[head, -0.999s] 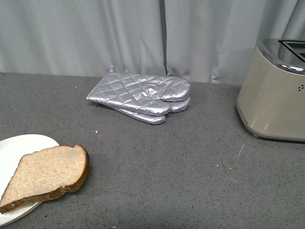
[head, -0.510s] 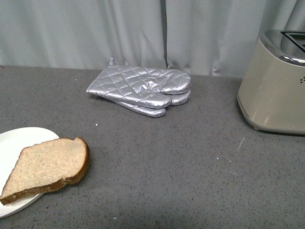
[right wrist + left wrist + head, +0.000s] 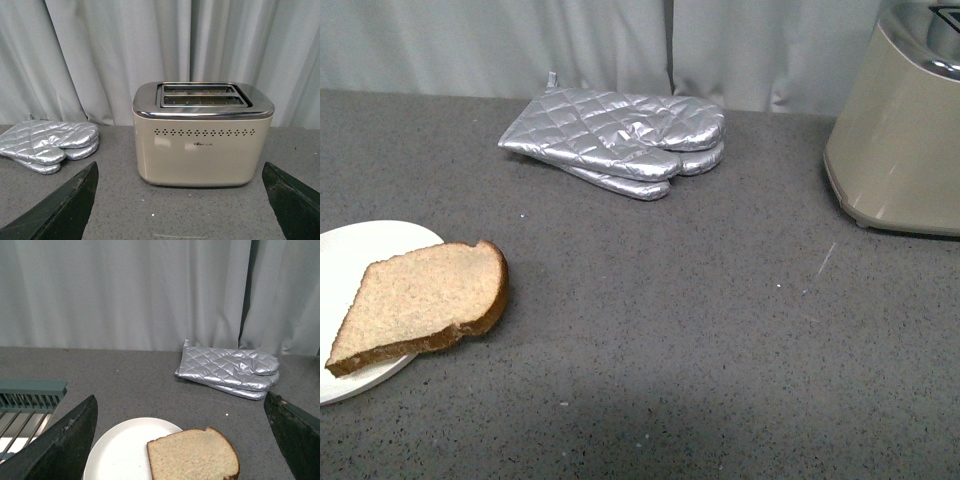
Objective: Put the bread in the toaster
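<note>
1. Near the table's left edge, toward the front, the bread (image 3: 425, 300) lies flat. It sits partly on the white plate (image 3: 350, 250), with its rounded crust end hanging past the rim over the table (image 3: 700, 330). Not yet lifted, so the step in hand is the pick-up.
2. State of the left pincer (image 3: 180, 396): released, jaws spread wide, nothing between them. It hangs above the plate with the slice showing between its fingers, no contact. The right pincer (image 3: 180, 165) is likewise released and empty, facing the toaster (image 3: 202, 145).
3. Toaster stands at the right edge, toward the far side, well apart from the bread. In the right wrist view both slots (image 3: 202, 97) in the chrome top are dark and look empty.
4. Silver oven mitts (image 3: 620, 140) are stacked by the far edge, about the middle. A straight carry from plate to toaster should pass in front of them.
5. Judgement: the left arm is the natural one for the grab, being right over the slice. The best hold is the overhanging crust end, where one finger can slip beneath without scraping the plate.
6. Close gently. The slice looks soft and will likely flop or tear if pinched hard.
7. Slatted rack (image 3: 25, 400) sits near the plate in the left wrist view, so keep the outer finger off it on descent.
8. Further on, the slice must turn upright, edge down, in line with a slot's long run. Choose a grip that leaves the wrist room for that turn.
</note>
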